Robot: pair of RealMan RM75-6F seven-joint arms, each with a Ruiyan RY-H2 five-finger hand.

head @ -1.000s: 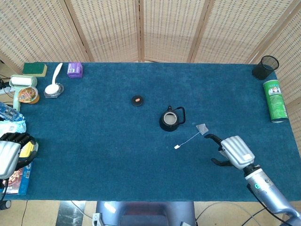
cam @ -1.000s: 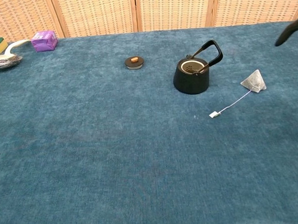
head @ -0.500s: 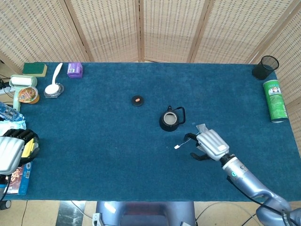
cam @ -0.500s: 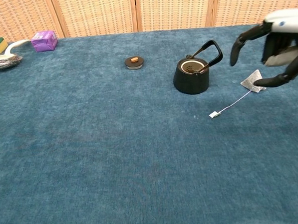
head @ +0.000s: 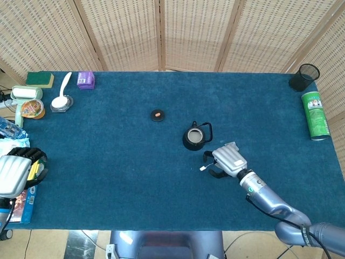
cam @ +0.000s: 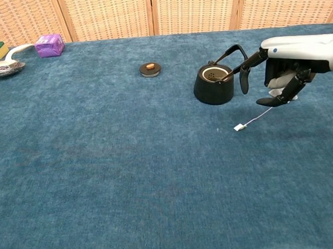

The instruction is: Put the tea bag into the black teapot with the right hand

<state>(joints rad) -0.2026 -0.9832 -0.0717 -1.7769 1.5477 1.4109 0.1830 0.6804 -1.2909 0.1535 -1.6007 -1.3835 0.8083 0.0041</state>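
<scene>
Since the earlier pictures the right hand point(cam: 281, 74) has travelled from the table's right part toward the middle, and now it hangs over the tea bag point(cam: 277, 84), just beside the black teapot point(cam: 213, 84). Its fingers are spread and curved downward, and nothing is between them. In the chest view one dark finger points toward the teapot and another reaches down at the front, near the string. The hand does not seem to touch the tea bag yet, but I cannot tell this for sure, because the palm hides most of the bag.

The tea bag lies on the blue cloth directly under the hand and a little behind it; in the head view only a grey corner point(head: 233, 145) shows past the hand point(head: 228, 159). Its string runs from the bag toward the robot and to the left, ending in a small white tag point(cam: 240, 127) on the cloth. So the long line of bag and string goes diagonally, and the bag is at the far end of it.

The teapot stands to the left of the hand, close but apart, with its opening uncovered and its handle leaning toward the hand. Its lid point(cam: 150, 69) lies well apart, further left.

The left hand point(head: 13, 172) rests at the table's left edge, far away, so the right hand is clearly the nearer one.
</scene>
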